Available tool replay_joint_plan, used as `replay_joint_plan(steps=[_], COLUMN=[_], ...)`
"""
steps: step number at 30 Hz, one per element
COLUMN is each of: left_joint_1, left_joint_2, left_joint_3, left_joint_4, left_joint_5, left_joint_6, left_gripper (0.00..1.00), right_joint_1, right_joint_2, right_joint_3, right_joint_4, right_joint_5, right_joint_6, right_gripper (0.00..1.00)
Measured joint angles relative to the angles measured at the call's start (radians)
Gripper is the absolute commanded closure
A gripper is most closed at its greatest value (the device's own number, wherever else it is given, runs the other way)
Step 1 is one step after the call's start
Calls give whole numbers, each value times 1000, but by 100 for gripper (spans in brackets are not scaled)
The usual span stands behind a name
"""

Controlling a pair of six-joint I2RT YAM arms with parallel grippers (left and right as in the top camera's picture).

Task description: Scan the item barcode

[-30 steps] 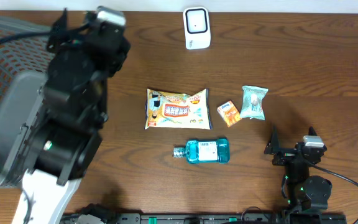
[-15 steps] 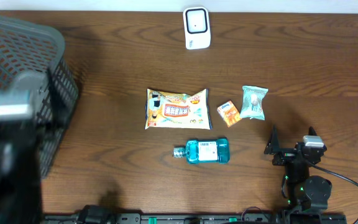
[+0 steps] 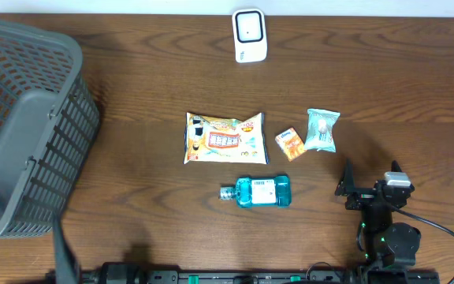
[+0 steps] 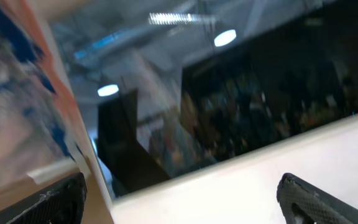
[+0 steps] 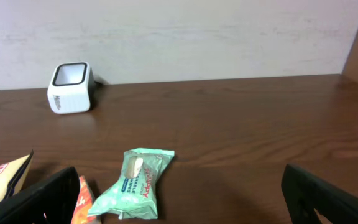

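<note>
Left arm has swung off the basket [image 3: 30, 118] and almost out of the overhead view. Its tool [image 4: 179, 208] points up at ceiling lights, spread wide and empty. Right tool [image 5: 182, 199] sits low at the near table [image 3: 385, 95] edge, also wide and empty. Snack bag [image 3: 225, 138], orange box [image 3: 289, 144], mint-green packet [image 3: 321, 130] and blue bottle [image 3: 258, 191] lie mid-table, well apart from the scanner [image 3: 249, 35]. Best bet: the right tool pinches the packet by an end seam, keeping its barcode uncovered, then faces it squarely to the scanner's window.
</note>
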State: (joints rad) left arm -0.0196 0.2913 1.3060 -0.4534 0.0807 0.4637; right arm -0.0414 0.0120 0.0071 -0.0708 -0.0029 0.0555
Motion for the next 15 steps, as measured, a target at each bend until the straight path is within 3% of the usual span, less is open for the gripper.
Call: replay_joint_plan(steps=[7, 15], left_joint_1=[0, -2], left_joint_2=[-166, -232], left_joint_3=[-10, -32], left_joint_4=[0, -3], left_joint_5=[19, 52], left_joint_6=[0, 0], left_gripper=[2, 2], right_joint_1=[0, 0], right_joint_2=[0, 0], right_joint_3=[0, 0], right_joint_4=[0, 0], right_joint_5=[0, 0], right_joint_6=[0, 0], right_gripper=[1, 1])
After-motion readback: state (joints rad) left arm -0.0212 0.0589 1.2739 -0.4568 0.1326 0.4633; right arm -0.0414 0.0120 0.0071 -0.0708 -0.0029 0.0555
